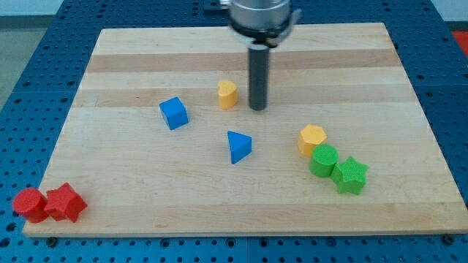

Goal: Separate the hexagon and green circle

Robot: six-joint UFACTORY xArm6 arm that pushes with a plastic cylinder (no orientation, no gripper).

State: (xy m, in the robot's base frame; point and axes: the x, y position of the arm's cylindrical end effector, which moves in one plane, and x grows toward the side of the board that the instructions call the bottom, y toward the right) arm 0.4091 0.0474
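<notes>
No gripper is fitted here, so nothing can be said about open or closed, just a rod with my tip (257, 109) planted on the table (146, 197) a bit above centre. No containers are seen. The yellow hexagon (312, 137) is found a little right of the table's centre, touching the green circle (323, 161), well apart from my tip, down and to the right. A green star (350, 174) is pressed against the circle. A small yellow block (227, 94) sits just left of my tip.
</notes>
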